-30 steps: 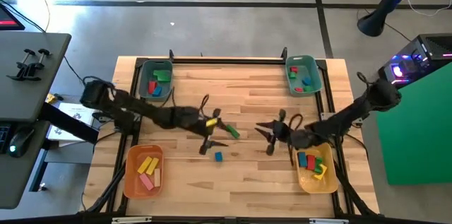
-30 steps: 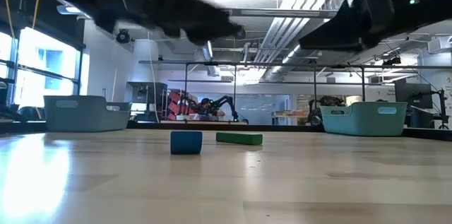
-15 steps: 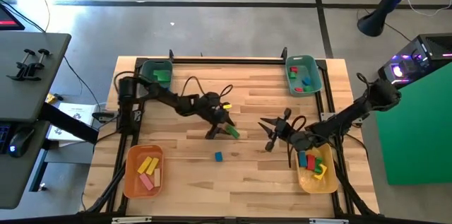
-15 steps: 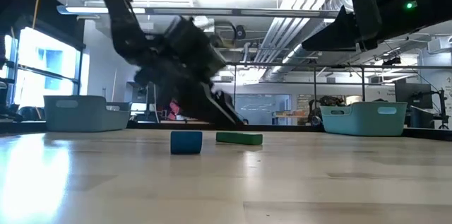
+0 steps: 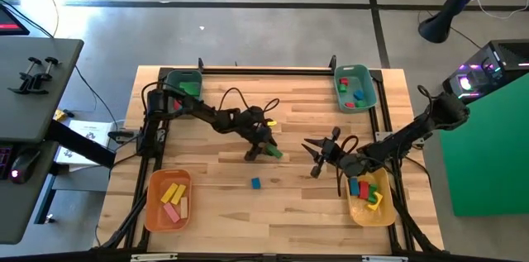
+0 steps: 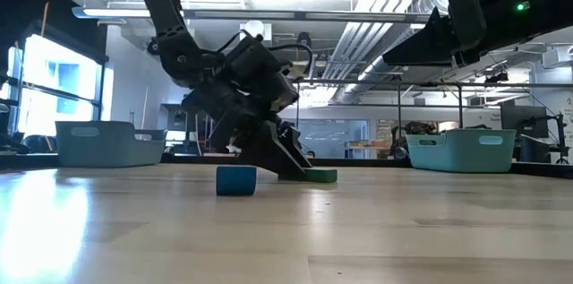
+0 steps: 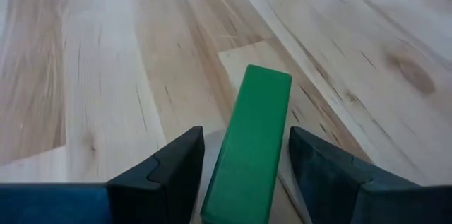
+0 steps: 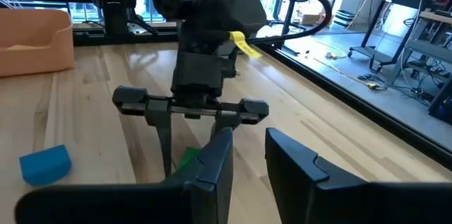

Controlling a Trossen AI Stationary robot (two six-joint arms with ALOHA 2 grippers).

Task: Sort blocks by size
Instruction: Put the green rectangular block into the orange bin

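The wooden worktop (image 5: 223, 212) carried four bins: a teal bin (image 5: 182, 92) at the far left, a second teal bin (image 5: 355, 86) at the far right, an orange bin (image 5: 169, 200) at the near left and a yellow bin (image 5: 369, 198) at the near right, each holding a few blocks. The left hand (image 5: 261, 152) was down near the worktop's middle, its fingers (image 7: 159, 174) open and straddling a green bar block (image 7: 249, 146) that lay flat on the wood. The bar's long axis ran along the line of the fingers, pointing straight away from the wrist; seen from above it lay slanted, its right end toward the near side. The fingers stood just beside its long sides with slim gaps showing. The right hand (image 5: 312, 158) hovered right of centre, fingers (image 8: 212, 171) partly open and empty. A small blue cube (image 5: 255, 183) sat alone on the near side of the bar.
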